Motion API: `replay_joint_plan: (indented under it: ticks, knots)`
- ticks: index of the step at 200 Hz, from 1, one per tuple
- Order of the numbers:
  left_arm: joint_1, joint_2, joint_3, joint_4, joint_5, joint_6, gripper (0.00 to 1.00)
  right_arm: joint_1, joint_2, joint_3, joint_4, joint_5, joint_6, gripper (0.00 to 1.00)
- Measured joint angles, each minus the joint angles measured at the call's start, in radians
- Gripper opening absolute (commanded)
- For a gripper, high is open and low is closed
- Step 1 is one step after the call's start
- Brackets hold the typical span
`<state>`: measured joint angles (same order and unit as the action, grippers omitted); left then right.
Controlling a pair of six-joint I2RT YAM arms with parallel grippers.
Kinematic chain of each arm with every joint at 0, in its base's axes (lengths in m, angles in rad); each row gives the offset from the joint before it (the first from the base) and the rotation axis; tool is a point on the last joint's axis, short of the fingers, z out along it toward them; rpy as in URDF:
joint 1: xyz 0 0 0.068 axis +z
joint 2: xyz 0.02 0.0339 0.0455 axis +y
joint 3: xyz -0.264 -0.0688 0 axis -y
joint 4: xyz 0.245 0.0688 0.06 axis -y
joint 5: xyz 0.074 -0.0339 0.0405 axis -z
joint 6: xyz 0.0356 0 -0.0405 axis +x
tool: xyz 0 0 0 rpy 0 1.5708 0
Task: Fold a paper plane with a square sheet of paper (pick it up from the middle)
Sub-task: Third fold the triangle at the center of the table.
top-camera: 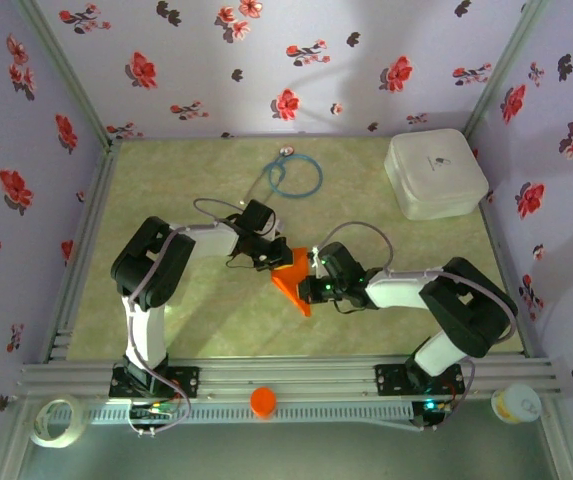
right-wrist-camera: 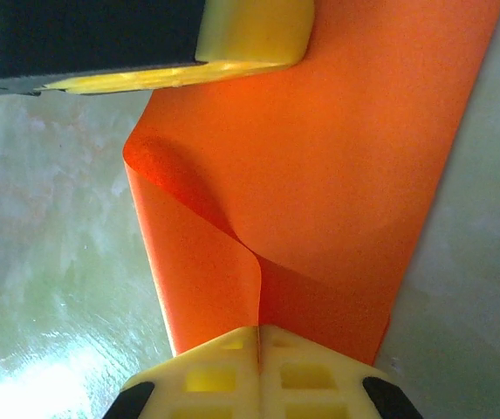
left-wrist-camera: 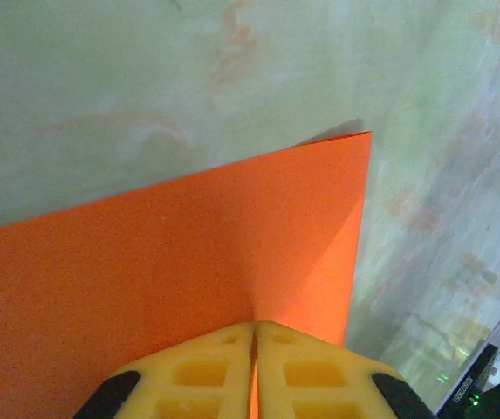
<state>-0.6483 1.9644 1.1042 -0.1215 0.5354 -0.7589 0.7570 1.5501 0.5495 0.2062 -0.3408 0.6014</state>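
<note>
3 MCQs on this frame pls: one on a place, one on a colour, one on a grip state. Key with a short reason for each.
1. Where on the table is the white box?
A. near-left corner
B. far-right corner
C. centre, between the arms

2. What colour is the sheet of paper?
A. blue
B. white
C. orange

3. How is the left hand set?
A. wide open above the sheet
B. shut on the sheet
C. shut on nothing

Key:
1 B: the top view shows it by the back and right walls.
2 C: it is bright orange in all three views.
3 B: the left wrist view shows it closed with orange paper in the seam. The right hand pinches the sheet too.
</note>
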Motion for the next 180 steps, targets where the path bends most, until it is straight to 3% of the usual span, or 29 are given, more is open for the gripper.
replay_joint_plan:
  ticks: [180]
  knots:
    - [0.000,0.000,-0.001,0.001,0.000,0.000,0.10,0.000,-0.005,0.080,-0.126,0.032,-0.070,0.04]
